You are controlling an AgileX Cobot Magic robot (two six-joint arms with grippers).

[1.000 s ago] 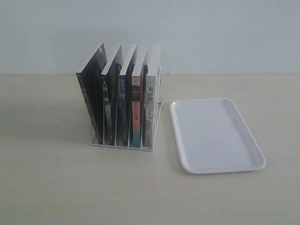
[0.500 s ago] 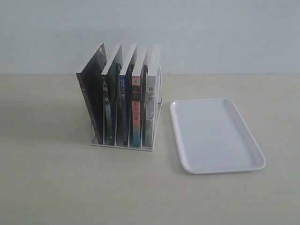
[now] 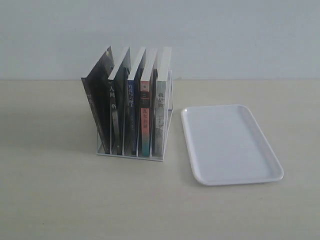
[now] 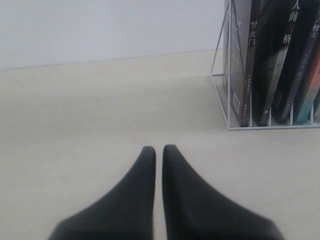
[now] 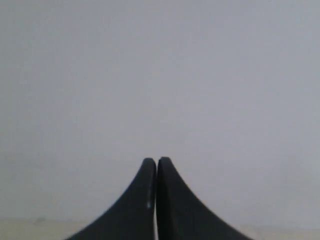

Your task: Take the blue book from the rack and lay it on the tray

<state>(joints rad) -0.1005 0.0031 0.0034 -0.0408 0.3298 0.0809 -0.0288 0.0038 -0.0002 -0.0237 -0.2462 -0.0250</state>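
The white wire rack (image 3: 131, 156) stands left of centre with several upright books in it. The blue book (image 3: 131, 107) sits in the middle slot, its dark blue spine facing the camera. Beside the rack on the right, the white tray (image 3: 230, 145) lies flat with nothing on it. Neither gripper shows in the exterior view. In the left wrist view my left gripper (image 4: 159, 148) is shut on nothing, low over the table, some way from the rack (image 4: 229, 100) and the blue book (image 4: 299, 75). My right gripper (image 5: 156, 160) is shut and faces a blank wall.
A black-covered book (image 3: 97, 107) leans outward at the rack's left end. A red-and-teal-spined book (image 3: 145, 117) stands right of the blue one. The beige table (image 3: 60, 200) stretches in front, and a pale wall (image 3: 225, 35) is behind.
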